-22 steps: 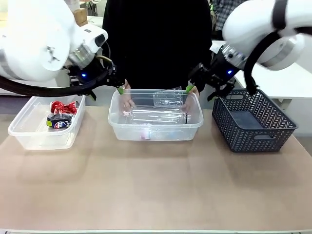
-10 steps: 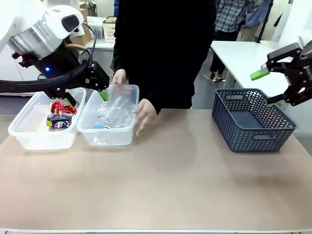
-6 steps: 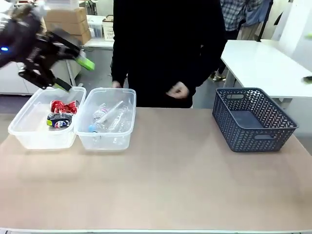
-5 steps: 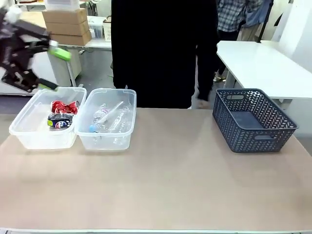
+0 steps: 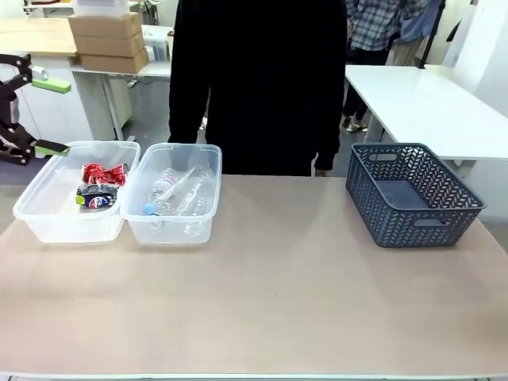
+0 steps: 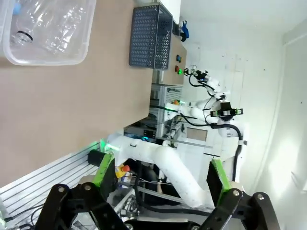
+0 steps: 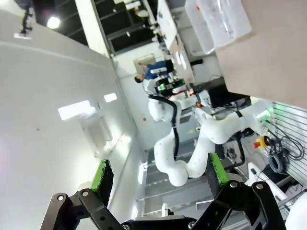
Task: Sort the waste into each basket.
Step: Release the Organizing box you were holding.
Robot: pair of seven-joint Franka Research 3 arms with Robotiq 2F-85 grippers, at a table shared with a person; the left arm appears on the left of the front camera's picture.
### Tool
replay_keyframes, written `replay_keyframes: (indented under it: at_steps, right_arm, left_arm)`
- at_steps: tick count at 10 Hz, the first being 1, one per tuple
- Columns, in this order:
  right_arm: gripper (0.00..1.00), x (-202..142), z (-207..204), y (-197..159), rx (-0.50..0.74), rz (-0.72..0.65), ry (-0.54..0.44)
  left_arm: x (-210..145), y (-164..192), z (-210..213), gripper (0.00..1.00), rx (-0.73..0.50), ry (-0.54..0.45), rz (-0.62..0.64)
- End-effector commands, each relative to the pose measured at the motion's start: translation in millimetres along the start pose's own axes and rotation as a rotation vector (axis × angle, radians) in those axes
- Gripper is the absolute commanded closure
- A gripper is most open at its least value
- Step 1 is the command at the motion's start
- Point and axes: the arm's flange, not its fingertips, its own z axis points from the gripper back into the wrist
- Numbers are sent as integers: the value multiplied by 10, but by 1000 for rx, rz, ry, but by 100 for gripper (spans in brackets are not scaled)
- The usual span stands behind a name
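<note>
front view places the red and dark cans (image 5: 99, 186) in the left clear tub (image 5: 48, 226) and the light, slippery, crushable bottles (image 5: 178, 190), best gripped mid-body, in the adjacent tub (image 5: 178, 230), while left gripper (image 5: 30, 111) and right gripper (image 7: 158, 179) stand open, empty.

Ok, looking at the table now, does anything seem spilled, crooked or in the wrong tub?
Nothing stands out. The crushed cans lie together in the left clear tub, the bottles in the clear tub beside it, and the dark grey basket sits upright. Nothing has spilled onto the table.
</note>
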Motion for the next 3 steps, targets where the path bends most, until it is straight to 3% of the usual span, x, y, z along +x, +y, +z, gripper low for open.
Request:
replay_keyframes:
  at_steps: [1,3]
  right_arm:
    - [0,-23,47,40,14,33,2]
    - [0,-23,47,40,14,33,2]
  left_arm:
    - [-81,-118,0,0,-2,-21,-61]
    - [-81,-118,0,0,-2,-21,-61]
